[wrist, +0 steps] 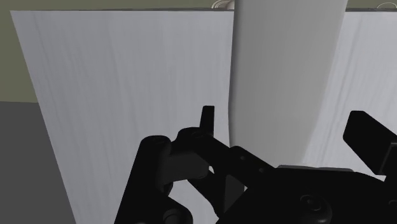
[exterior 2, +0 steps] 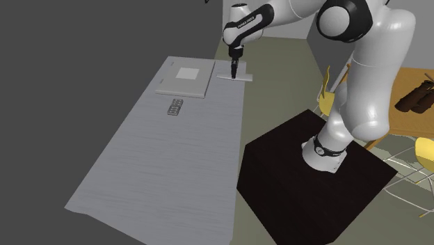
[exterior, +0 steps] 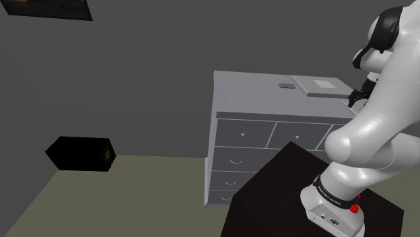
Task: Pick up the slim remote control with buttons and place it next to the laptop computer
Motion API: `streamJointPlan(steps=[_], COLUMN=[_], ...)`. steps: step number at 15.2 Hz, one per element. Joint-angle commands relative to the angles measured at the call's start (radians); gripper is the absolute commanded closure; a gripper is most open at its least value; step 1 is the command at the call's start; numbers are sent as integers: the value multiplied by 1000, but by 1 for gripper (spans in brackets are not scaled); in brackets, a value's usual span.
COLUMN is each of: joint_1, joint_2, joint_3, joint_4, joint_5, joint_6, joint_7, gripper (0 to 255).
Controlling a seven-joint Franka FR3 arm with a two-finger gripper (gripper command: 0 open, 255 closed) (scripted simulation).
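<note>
Since the long, slim, plain pale-grey bar (exterior 2: 243,78) lies flat near the edge of the grey dresser top (exterior 2: 139,160), just beside the closed grey slab of a laptop (exterior 2: 184,78), the all-black gripper (exterior 2: 234,69) is held upright directly over it, set across its narrow width. The fingers (wrist: 205,118) are spread wide, and the bar is straddled rather than pinched, no contact being seen.

We are looking at a room in a home: a grey chest of drawers (exterior: 269,145) is standing against a dark wall (exterior: 148,67), a dark picture (exterior: 64,8) is hanging on it, and a wooden table (exterior 2: 407,120) with yellow chairs (exterior 2: 426,147) is sitting across the olive floor (exterior: 121,188).
</note>
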Motion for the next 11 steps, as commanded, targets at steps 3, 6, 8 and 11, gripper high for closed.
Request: streamJointPlan(steps=[3, 6, 8, 11], joint_1=[19, 18, 18, 18], joint_2=[-62, -62, -62, -62], joint_3=[-21, -21, -20, -20], joint_4=[46, 46, 46, 46], joint_5=[-53, -54, -53, -53], joint_6=[-93, -93, -93, -93], joint_7=[34, 35, 35, 35], gripper=[0, 0, 0, 0])
